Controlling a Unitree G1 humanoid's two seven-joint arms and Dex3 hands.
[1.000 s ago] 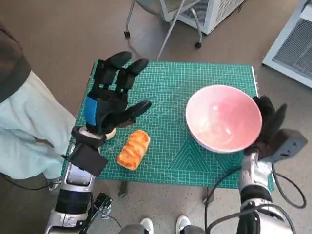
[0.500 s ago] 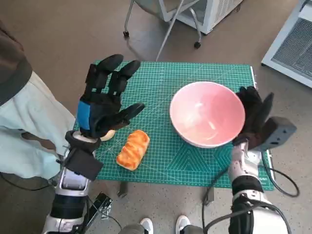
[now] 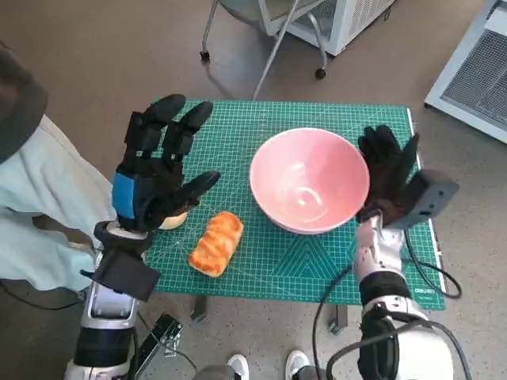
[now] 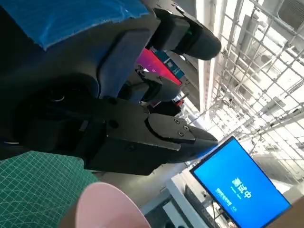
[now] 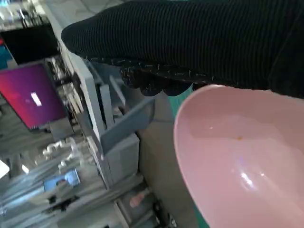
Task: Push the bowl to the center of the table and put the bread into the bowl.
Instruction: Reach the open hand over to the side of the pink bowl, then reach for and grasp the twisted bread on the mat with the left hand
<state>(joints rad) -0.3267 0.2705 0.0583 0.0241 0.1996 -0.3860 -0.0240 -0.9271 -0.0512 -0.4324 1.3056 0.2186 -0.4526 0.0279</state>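
I'm pressing the flat, unclenched right hand against the pink bowl, now roughly mid-tabletop. Bread roll is lying ungrabbed beside the released, empty left hand; loading remains.

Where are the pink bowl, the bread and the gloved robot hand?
pink bowl (image 3: 309, 180), head view, inside bottom.
bread (image 3: 217, 242), head view, middle of crust.
right robot hand (image 3: 386, 176), head view, glove's back.
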